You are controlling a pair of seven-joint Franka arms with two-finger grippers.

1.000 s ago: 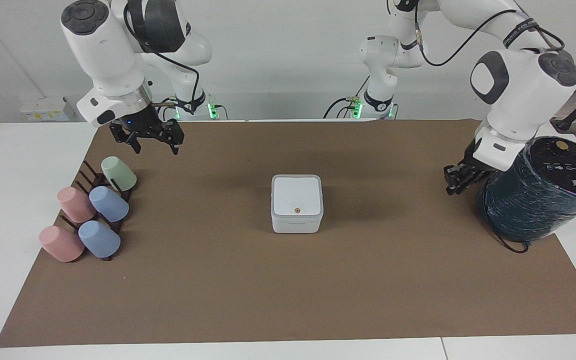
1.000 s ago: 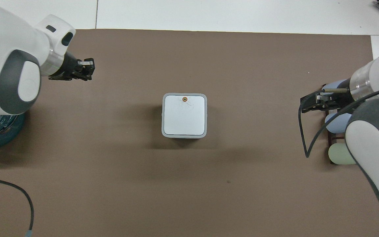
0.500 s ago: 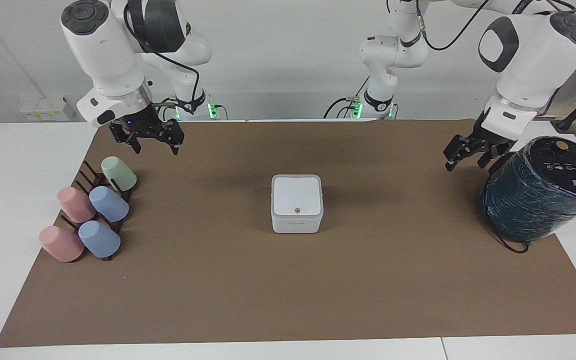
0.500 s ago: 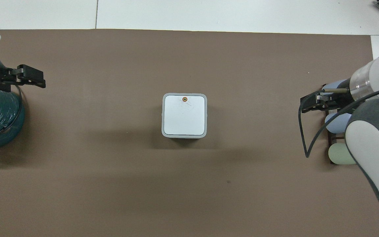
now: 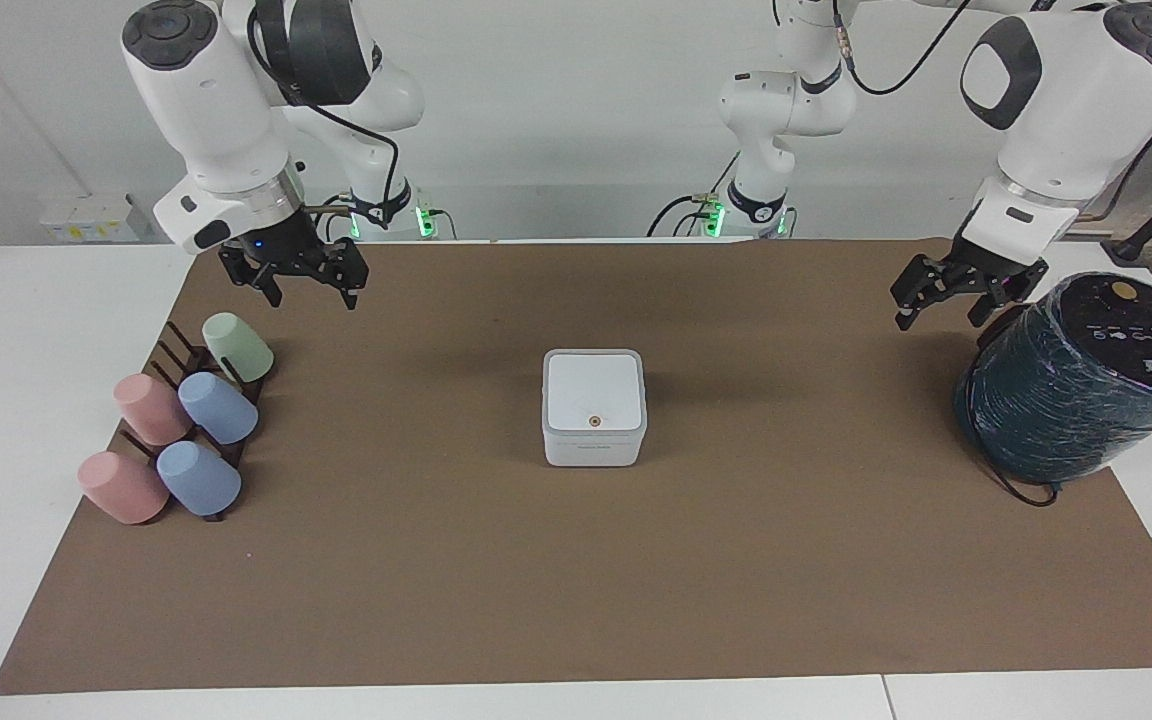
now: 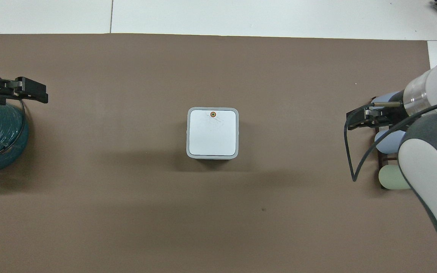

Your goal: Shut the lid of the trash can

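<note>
The trash can point(image 5: 594, 445) is a small white square box in the middle of the brown mat, also in the overhead view point(image 6: 212, 156). Its lid point(image 5: 594, 390) lies flat and shut on top, brown dot up, also seen in the overhead view point(image 6: 212, 132). My left gripper point(image 5: 939, 316) hangs open and empty in the air over the mat beside the teal cylinder, well away from the can; it also shows in the overhead view point(image 6: 39, 93). My right gripper point(image 5: 313, 298) waits open and empty above the cup rack, also in the overhead view point(image 6: 355, 120).
A large dark teal wrapped cylinder point(image 5: 1076, 385) stands at the left arm's end of the mat. A dark rack with several pastel cups point(image 5: 181, 425) lies at the right arm's end. The brown mat point(image 5: 576, 570) covers the table.
My left gripper has risen and drawn back from over the mat toward the teal cylinder, then nearly stopped. The right arm and the can with its shut lid have not moved.
</note>
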